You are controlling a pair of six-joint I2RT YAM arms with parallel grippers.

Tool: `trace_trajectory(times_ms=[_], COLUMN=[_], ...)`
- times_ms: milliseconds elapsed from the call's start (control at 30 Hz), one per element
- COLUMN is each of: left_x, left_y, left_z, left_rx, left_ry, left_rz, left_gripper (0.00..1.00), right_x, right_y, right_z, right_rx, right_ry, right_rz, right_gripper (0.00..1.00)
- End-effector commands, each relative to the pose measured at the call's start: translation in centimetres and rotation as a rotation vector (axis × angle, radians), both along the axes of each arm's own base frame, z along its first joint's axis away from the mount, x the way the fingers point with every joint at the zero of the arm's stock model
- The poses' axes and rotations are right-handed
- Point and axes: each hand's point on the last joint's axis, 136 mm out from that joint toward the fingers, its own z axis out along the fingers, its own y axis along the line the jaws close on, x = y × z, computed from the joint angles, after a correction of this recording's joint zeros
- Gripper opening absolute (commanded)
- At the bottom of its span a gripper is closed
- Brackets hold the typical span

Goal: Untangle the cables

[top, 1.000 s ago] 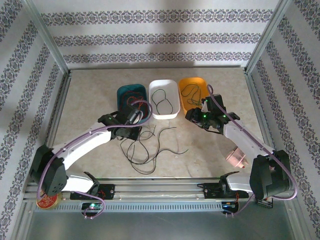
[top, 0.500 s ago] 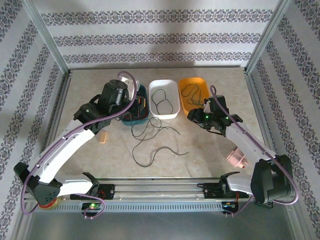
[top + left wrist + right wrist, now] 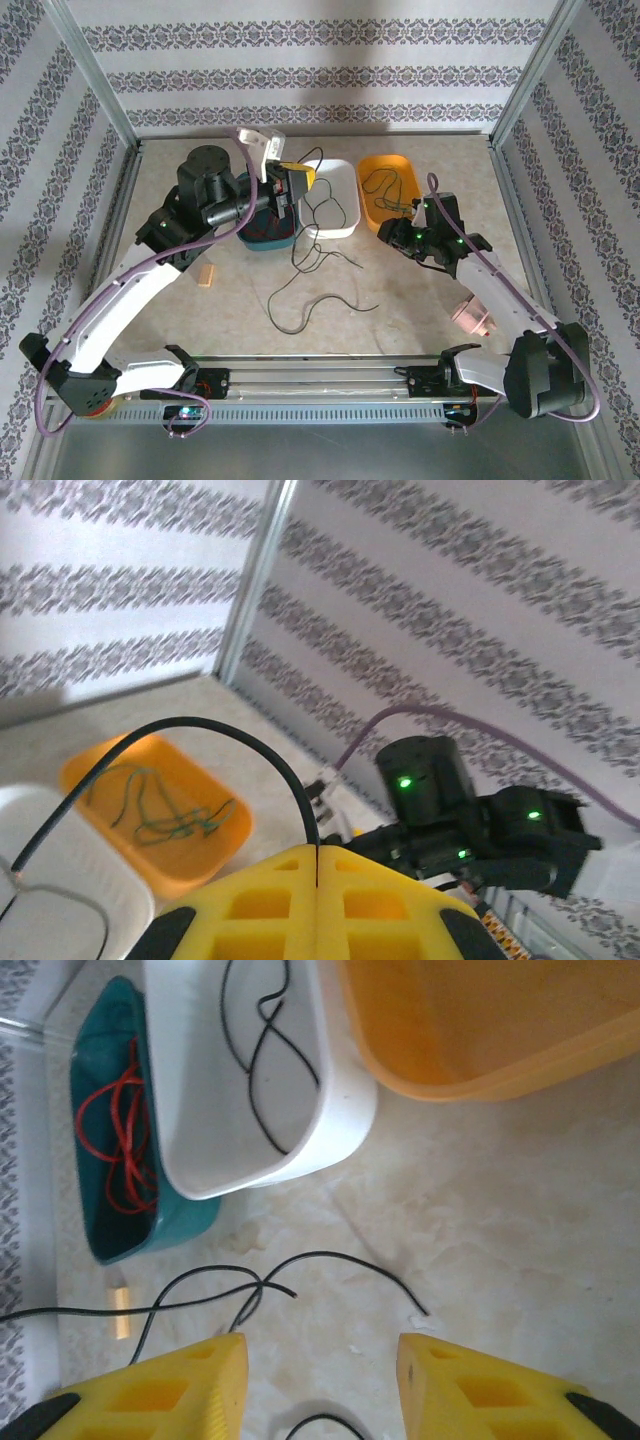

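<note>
My left gripper (image 3: 298,178) is raised above the gap between the teal tray (image 3: 262,240) and the white tray (image 3: 345,226), shut on a black cable (image 3: 240,742). That cable arcs up out of the closed yellow jaws and hangs down to the table. More black cables (image 3: 310,292) lie loosely crossed on the table in front of the trays. My right gripper (image 3: 386,233) hovers open above their ends (image 3: 330,1260), holding nothing. A black cable (image 3: 268,1050) lies in the white tray, a red cable (image 3: 120,1140) in the teal tray, and a green cable (image 3: 160,805) in the orange tray (image 3: 398,166).
A small tan block (image 3: 207,274) lies left of the cables. A pink object (image 3: 470,318) sits beside the right arm, and a red-labelled roll (image 3: 92,402) by the left base. Metal frame posts and patterned walls enclose the table.
The left arm has risen from the table by the teal tray and swung back, lifting a black cable with it; the tangle on the table has thinned. The right gripper has barely moved.
</note>
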Motion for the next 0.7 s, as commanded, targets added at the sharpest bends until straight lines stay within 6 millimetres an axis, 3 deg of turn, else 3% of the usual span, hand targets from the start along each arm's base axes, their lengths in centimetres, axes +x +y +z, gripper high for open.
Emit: trace_trajectory(times_ms=[0, 167, 300, 433, 667], left_x=[-2.1, -1.9, -1.7, -1.9, -2.0], left_y=[-0.8, -1.6, -2.2, -2.8, -3.4], left_z=[3.7, 2.5, 1.5, 0.9, 0.3], left_rx=[-0.108, -0.115, -0.105, -0.098, -0.087], left_ry=[-0.118, -0.078, -0.056, -0.045, -0.037], left_rz=[-0.103, -0.13, -0.139, -0.153, -0.168], left_gripper=[0.0, 0.0, 0.0, 0.0, 0.0], right_x=[-0.9, -3.2, -4.5, -5.2, -5.6], right_y=[2.9, 7.9, 10.4, 11.9, 14.5], right_z=[3.1, 7.6, 10.5, 11.4, 11.2], right_rx=[0.075, 0.169, 0.233, 0.243, 0.258], right_ry=[-0.119, -0.271, -0.348, -0.365, -0.345], right_rz=[0.158, 0.365, 0.447, 0.496, 0.556], right_gripper=[0.44, 0.54, 0.62, 0.65, 0.65])
